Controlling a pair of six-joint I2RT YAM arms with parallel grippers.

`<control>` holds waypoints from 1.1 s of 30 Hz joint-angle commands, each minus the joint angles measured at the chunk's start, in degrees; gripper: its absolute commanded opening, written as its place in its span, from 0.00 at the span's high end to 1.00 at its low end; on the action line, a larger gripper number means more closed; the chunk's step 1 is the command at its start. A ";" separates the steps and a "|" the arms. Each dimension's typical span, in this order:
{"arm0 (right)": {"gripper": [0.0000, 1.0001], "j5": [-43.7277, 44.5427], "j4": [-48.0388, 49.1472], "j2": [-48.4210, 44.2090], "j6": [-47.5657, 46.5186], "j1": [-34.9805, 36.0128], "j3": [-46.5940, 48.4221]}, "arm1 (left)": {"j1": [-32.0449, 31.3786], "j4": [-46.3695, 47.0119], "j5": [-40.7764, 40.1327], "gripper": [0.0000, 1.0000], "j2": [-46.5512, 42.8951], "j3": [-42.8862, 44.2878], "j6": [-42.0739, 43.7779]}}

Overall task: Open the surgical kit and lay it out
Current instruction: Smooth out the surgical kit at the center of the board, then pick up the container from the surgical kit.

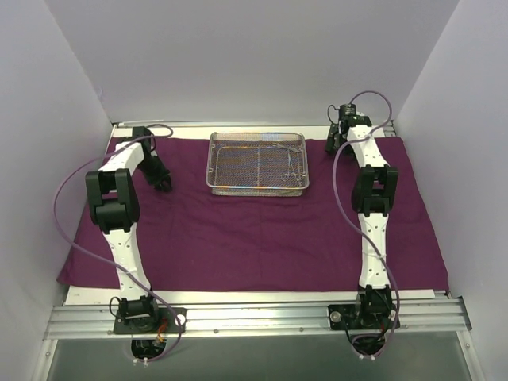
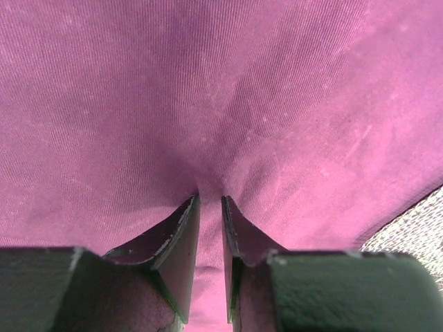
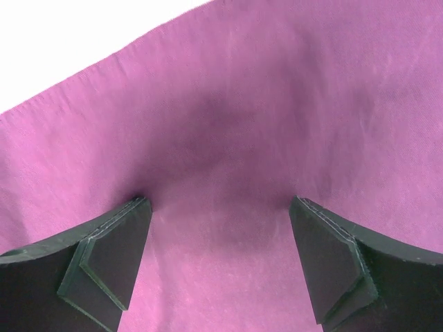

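The dark purple cloth wrap (image 1: 254, 238) lies spread flat over the table. On its far middle stands the silver wire-mesh tray (image 1: 255, 190), with thin metal instruments (image 1: 291, 165) inside at its right end. My left gripper (image 1: 163, 184) is down on the cloth left of the tray. In the left wrist view its fingers (image 2: 210, 199) are nearly together, with nothing pinched between them. My right gripper (image 1: 332, 143) is near the cloth's far edge, just right of the tray. There it stands open (image 3: 220, 202), tips on the cloth (image 3: 277, 104), nothing between them.
White walls close in the table on the left, right and back. A corner of the tray's mesh (image 2: 415, 228) shows at the lower right of the left wrist view. Bare white tabletop (image 3: 69, 41) lies just beyond the cloth's hem by the right gripper.
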 commanded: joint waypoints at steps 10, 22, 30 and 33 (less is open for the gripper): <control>0.12 -4.19 -2.10 -8.33 3.57 -0.14 4.49 | -3.21 1.69 -7.91 0.66 -13.00 1.14 5.54; 0.13 -20.51 7.28 -29.51 5.15 -0.76 -26.89 | -11.83 8.71 1.52 0.63 -21.63 -6.75 13.73; 0.10 -23.61 5.64 -28.38 1.02 7.50 -26.55 | -11.92 11.10 5.51 0.61 -19.62 -6.06 11.35; 0.09 -22.91 5.02 -26.89 0.93 8.47 -25.59 | -11.92 9.52 6.83 0.60 -16.64 -3.52 10.83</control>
